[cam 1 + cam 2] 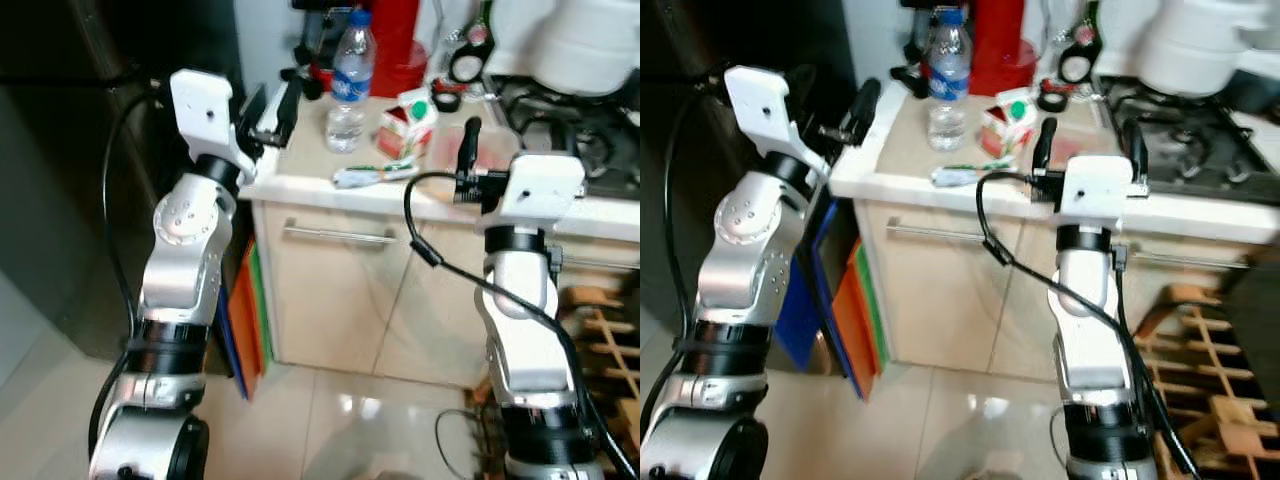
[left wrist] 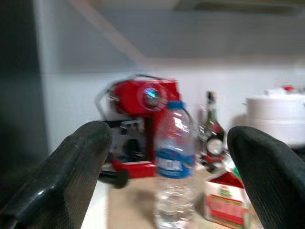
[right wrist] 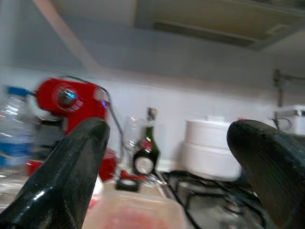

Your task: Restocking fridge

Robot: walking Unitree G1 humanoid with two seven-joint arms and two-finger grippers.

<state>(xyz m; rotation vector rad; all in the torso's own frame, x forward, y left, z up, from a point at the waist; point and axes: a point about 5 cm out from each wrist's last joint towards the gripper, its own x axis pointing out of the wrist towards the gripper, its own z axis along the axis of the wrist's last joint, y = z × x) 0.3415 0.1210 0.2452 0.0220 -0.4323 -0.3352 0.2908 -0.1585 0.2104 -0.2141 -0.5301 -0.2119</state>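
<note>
A clear water bottle (image 1: 350, 85) with a blue cap and label stands near the counter's left end. Right of it is a small red-and-white carton (image 1: 405, 125) with a green cap, then a clear plastic box (image 1: 452, 150) with pinkish contents. A green-and-white packet (image 1: 375, 175) lies at the counter's front edge. My left gripper (image 1: 272, 108) is open at the counter's left corner, short of the water bottle (image 2: 172, 162) and pointing at it. My right gripper (image 1: 1090, 148) is open at the front edge, before the plastic box (image 3: 138, 212).
The dark fridge (image 1: 60, 150) stands at the left. A red coffee machine (image 1: 395, 40), a dark glass bottle (image 3: 145, 152), a white pot (image 1: 590, 40) and a gas hob (image 1: 560, 130) crowd the counter. Flat orange and blue boards (image 1: 245, 320) lean beside the cabinet. A wooden rack (image 1: 600, 330) stands at the lower right.
</note>
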